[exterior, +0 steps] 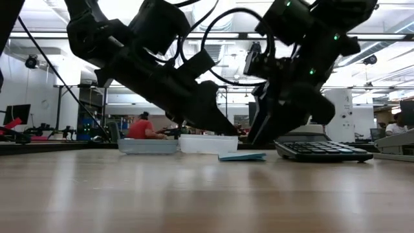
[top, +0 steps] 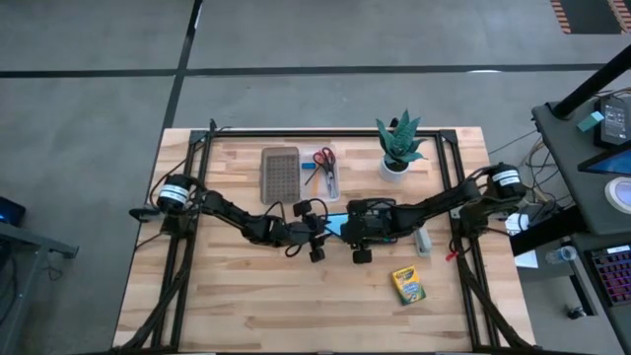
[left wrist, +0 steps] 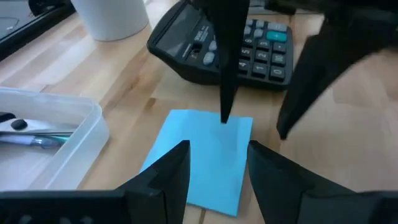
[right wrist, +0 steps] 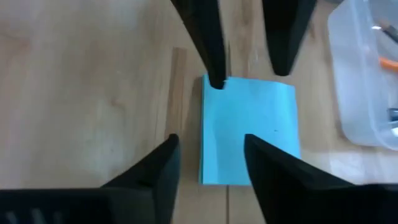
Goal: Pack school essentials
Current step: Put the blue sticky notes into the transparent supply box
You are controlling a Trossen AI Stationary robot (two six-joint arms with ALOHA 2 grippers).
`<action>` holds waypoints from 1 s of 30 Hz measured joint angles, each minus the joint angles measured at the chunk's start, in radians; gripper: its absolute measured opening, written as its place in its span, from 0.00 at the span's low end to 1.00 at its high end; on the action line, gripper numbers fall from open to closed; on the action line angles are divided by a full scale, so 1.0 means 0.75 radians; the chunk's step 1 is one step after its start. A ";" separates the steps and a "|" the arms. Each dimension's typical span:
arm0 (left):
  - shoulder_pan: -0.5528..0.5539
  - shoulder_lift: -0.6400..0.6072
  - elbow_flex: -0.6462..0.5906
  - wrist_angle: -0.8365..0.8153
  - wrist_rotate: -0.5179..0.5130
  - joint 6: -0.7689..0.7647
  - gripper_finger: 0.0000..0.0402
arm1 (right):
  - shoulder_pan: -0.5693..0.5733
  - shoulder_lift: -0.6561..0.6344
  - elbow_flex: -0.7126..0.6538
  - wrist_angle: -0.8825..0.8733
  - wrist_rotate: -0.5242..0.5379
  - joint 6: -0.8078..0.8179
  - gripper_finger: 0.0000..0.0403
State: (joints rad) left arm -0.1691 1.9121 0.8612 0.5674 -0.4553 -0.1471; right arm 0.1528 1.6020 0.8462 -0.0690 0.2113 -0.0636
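The light-blue sticky pad [top: 335, 225] [left wrist: 208, 158] [right wrist: 249, 127] lies flat on the table between both open grippers. My left gripper [top: 323, 231] [left wrist: 217, 177] comes from the left, its fingers straddling the pad's near end. My right gripper [top: 347, 229] [right wrist: 208, 171] comes from the right and faces it. The clear tray [top: 323, 176] [left wrist: 56, 134] holds the red-handled scissors and pens. The yellow-green crayon box [top: 407, 286] lies near the right front. A small stapler [top: 422, 242] lies by my right arm. My left gripper has one fingertip [right wrist: 216, 81] down at a corner of the sticky pad [right wrist: 225, 87], slanting from above; I cannot tell whether it touches. My right gripper has one fingertip [left wrist: 225, 118] at the pad's opposite edge [left wrist: 214, 124], the other off the pad; touch cannot be told.
A black calculator [left wrist: 242, 46] [exterior: 317, 150] sits just beyond the pad under my right arm. The dark brown tray [top: 279, 173] and the potted plant [top: 399, 148] stand near the far edge. Bare wood [top: 276, 306] stretches along the near side.
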 joint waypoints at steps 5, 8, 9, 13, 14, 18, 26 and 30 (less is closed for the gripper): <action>0.006 0.000 -0.003 -0.015 0.001 0.001 0.35 | -0.038 0.046 0.010 0.006 0.001 0.030 0.54; 0.009 0.000 -0.003 -0.018 0.000 -0.001 0.35 | -0.053 0.069 0.023 0.011 0.002 0.023 0.59; 0.009 0.000 -0.003 -0.020 0.000 -0.001 0.35 | -0.059 0.077 0.027 0.016 0.001 0.018 0.60; 0.010 0.000 -0.004 -0.024 0.001 -0.002 0.35 | -0.069 0.118 0.044 0.014 -0.002 0.015 0.63; 0.010 0.000 -0.004 -0.024 0.001 -0.002 0.35 | -0.073 0.128 0.048 0.015 -0.001 0.015 0.63; 0.010 -0.001 -0.004 -0.030 0.001 -0.003 0.35 | -0.086 0.163 0.061 0.016 -0.005 0.026 0.61; 0.010 -0.002 -0.004 -0.035 0.001 -0.004 0.35 | -0.129 0.176 0.057 0.025 -0.016 0.035 0.38; 0.010 -0.002 -0.004 -0.034 0.001 -0.003 0.35 | -0.134 0.177 0.057 0.021 -0.039 0.018 0.23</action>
State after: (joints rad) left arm -0.1619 1.9106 0.8585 0.5415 -0.4549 -0.1490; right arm 0.0525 1.7348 0.8886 -0.0532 0.1822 -0.0505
